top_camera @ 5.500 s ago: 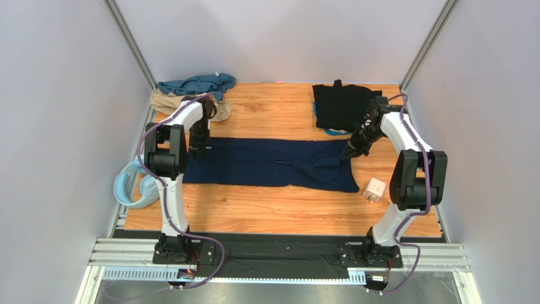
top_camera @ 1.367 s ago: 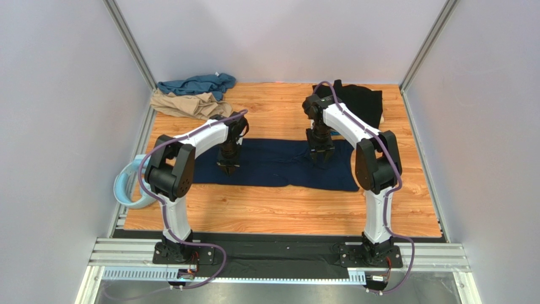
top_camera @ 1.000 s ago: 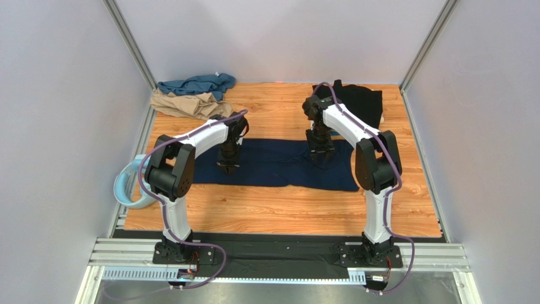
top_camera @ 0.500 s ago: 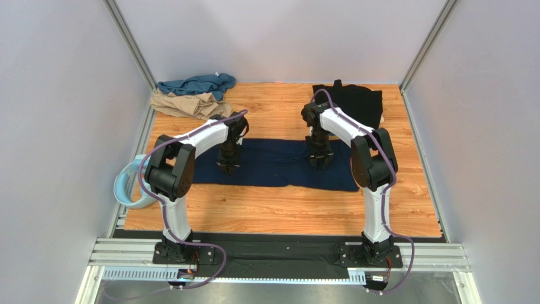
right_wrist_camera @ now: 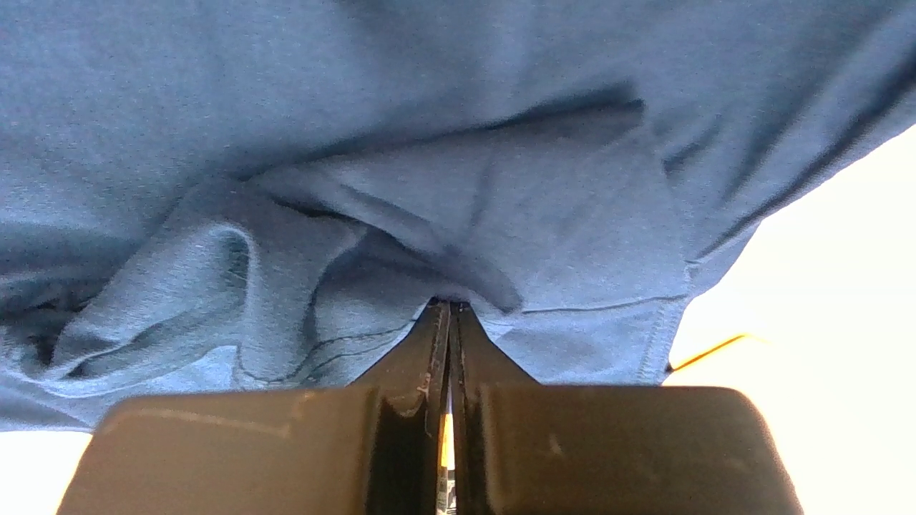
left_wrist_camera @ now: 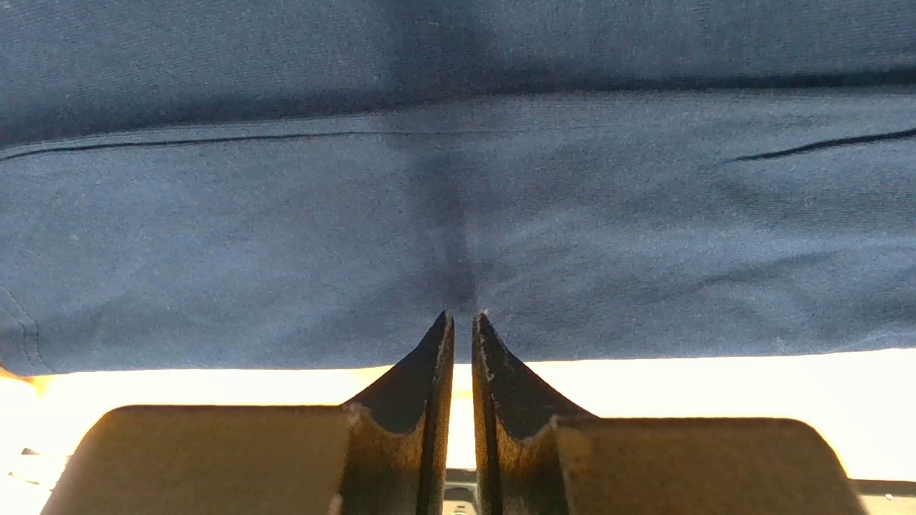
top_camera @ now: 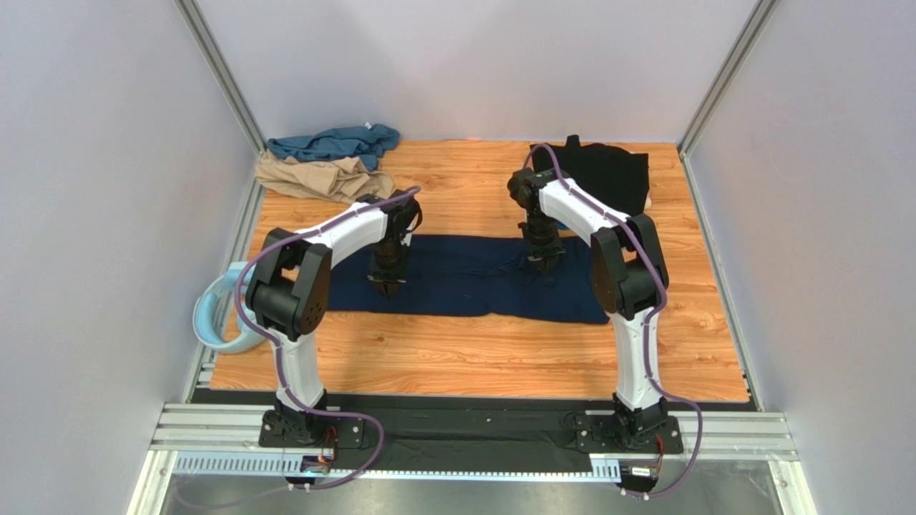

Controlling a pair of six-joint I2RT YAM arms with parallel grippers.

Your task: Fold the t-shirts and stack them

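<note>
The right gripper [right_wrist_camera: 449, 308] is clamping shut on the navy shirt [top_camera: 462, 281], likely for folding it

Right end effector [right_wrist_camera: 448, 309] just closed, pinching navy t-shirt [right_wrist_camera: 323, 129].

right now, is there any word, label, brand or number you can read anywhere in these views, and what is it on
None: no readable text in any view.
The navy t-shirt, black t-shirt, teal t-shirt and tan t-shirt show plain cloth, with no print or tag lettering visible.
The pale blue ring carries no marking that can be made out from above.
</note>
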